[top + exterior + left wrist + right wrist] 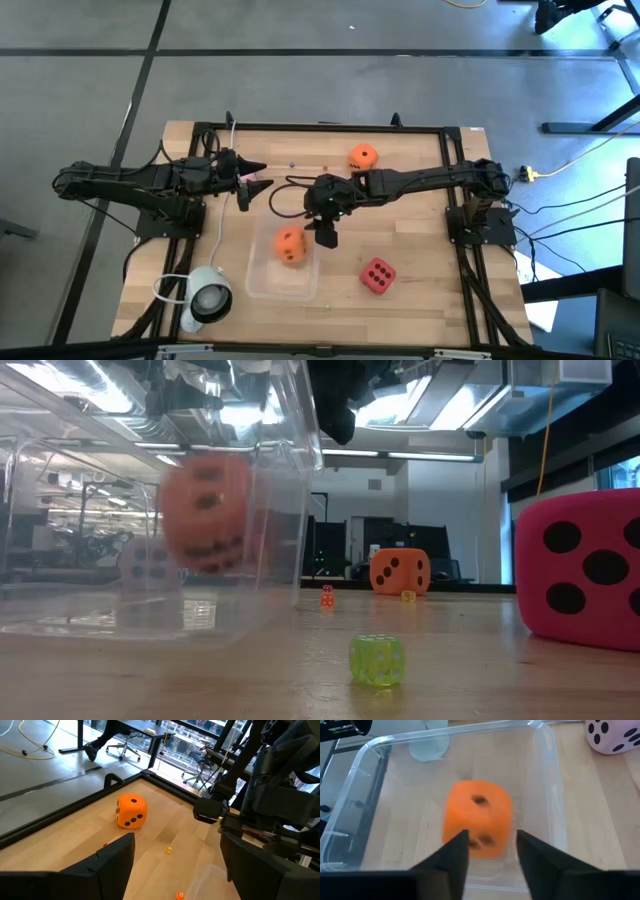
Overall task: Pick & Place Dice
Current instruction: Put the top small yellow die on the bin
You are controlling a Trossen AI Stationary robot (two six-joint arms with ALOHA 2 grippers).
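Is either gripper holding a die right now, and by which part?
Neither. The right gripper stands open above the clear bin; the orange die is blurred below its fingers, apparently dropping free. The left gripper is open and empty.

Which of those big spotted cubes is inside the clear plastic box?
The orange foam die under the right arm's fingers; the other orange die and the red die sit on bare table.

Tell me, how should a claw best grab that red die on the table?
Probably from straight above, closing on two opposite flat sides. The red die sits flat on the table with open space all round, apart from the clear bin, so either pair of sides looks reachable. The right claw is nearest.
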